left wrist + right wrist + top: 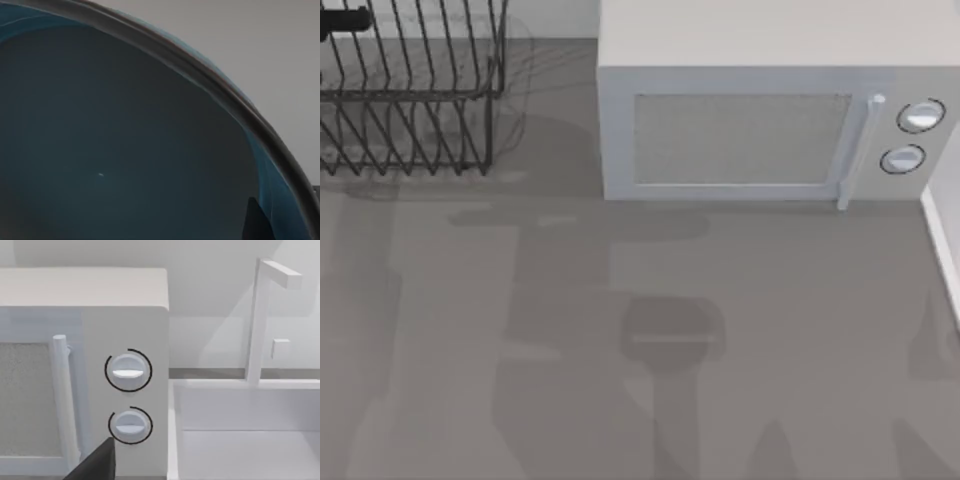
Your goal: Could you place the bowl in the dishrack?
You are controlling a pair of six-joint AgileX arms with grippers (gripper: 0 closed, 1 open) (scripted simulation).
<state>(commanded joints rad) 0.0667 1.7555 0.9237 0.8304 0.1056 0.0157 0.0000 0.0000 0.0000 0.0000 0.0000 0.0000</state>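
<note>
My left wrist camera looks straight into a deep, round, blue glazed bowl (125, 150), very close. Its greyish-blue inside is dim and smooth. A thin dark reddish-brown rim arcs across it, with plain pale grey background beyond. A small dark shape sits near the rim.

Blue bowl (125, 150) with greyish-blue inside, black wire dishrack (410, 100), pale grey microwave (760, 110), grey table (620, 350)
</note>
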